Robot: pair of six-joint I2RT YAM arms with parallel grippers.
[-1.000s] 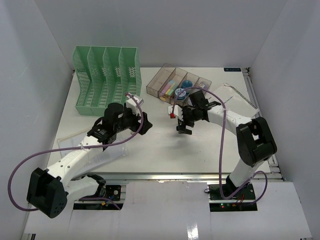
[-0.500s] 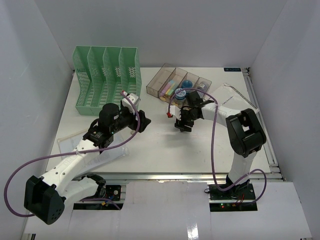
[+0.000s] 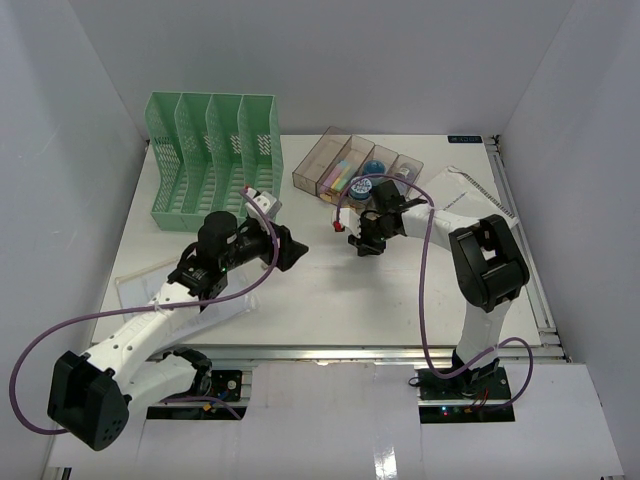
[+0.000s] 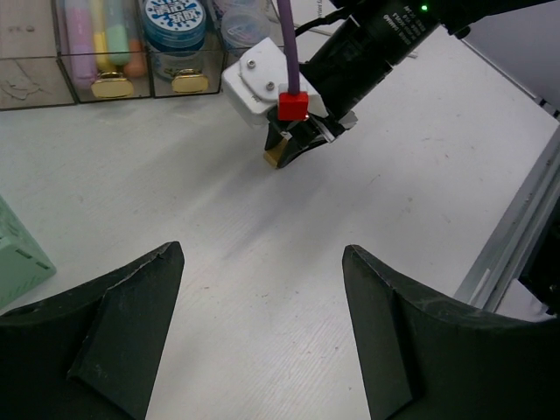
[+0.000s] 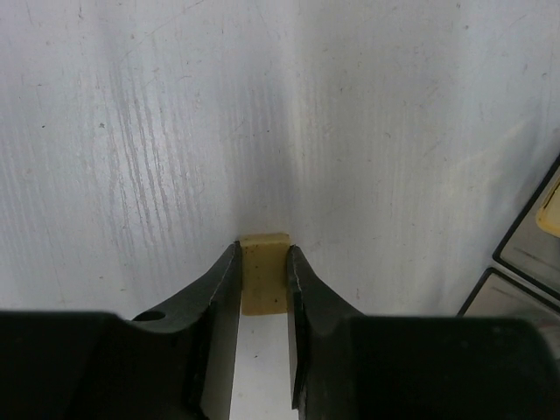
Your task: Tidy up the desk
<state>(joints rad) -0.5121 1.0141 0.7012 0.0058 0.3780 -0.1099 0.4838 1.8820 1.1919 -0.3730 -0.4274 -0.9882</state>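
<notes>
Two hands above one desk [image 3: 330, 295]: right hand [image 5: 262, 252] pinches one tan block [image 5: 264, 282], left hand [image 4: 261, 254] gapes wide.

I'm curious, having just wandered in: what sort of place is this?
Probably a robot test cell staged as an office desk: two robot arms mounted at the edge of a white desk, white walls around it, plus a green file rack and a clear tray of stationery.
</notes>
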